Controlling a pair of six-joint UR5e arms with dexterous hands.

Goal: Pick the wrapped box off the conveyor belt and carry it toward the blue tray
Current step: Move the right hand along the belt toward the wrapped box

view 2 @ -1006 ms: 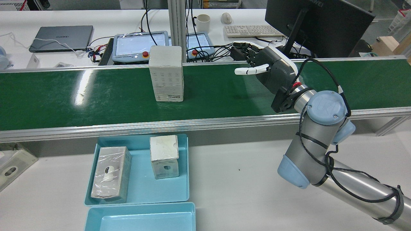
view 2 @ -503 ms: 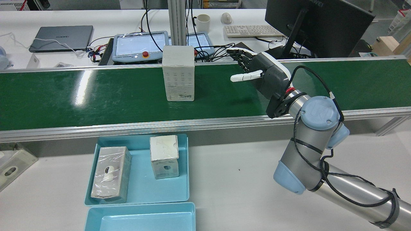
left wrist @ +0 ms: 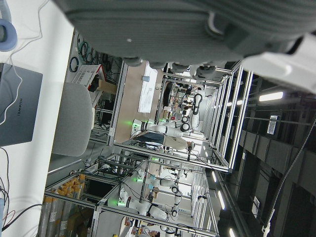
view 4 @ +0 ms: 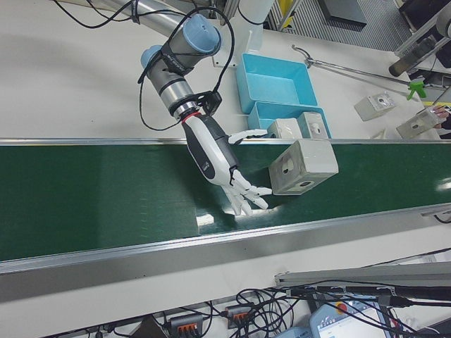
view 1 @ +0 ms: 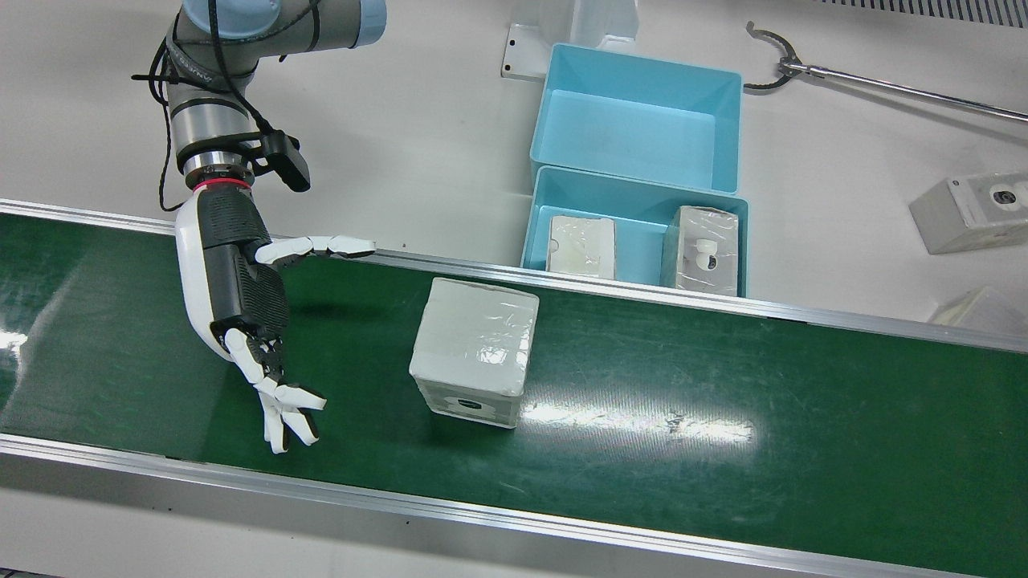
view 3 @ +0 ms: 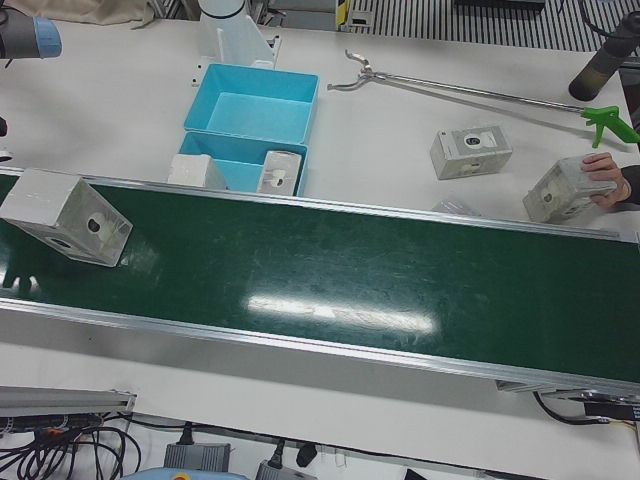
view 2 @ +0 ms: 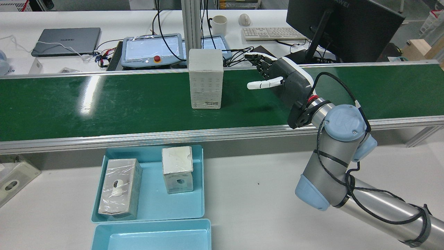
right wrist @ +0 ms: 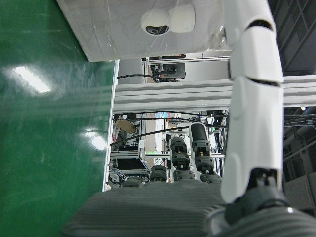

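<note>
The wrapped box (view 1: 474, 349) stands upright on the green conveyor belt (view 1: 723, 433); it also shows in the rear view (view 2: 205, 78), the left-front view (view 3: 65, 215) and the right-front view (view 4: 303, 165). My right hand (view 1: 241, 297) is open above the belt, fingers spread toward the box, a gap apart from it, also in the rear view (view 2: 281, 78) and right-front view (view 4: 218, 158). Its camera shows the box's face (right wrist: 148, 29) beyond one finger (right wrist: 252, 98). The blue tray (view 2: 152, 205) holds two wrapped boxes beside the belt. Only the left hand's palm (left wrist: 187, 29), thumb and parts of its fingers show.
A second, empty blue tray (view 1: 638, 120) adjoins the first. A grabber tool (view 1: 883, 80) and loose boxes (view 1: 972, 201) lie on the table. A person's hand holds a box (view 3: 565, 190). Teach pendants (view 2: 152, 48) and a monitor (view 2: 343, 27) stand behind the belt.
The box has travelled along the belt toward my right hand. The hand has shifted slightly toward it and stays open.
</note>
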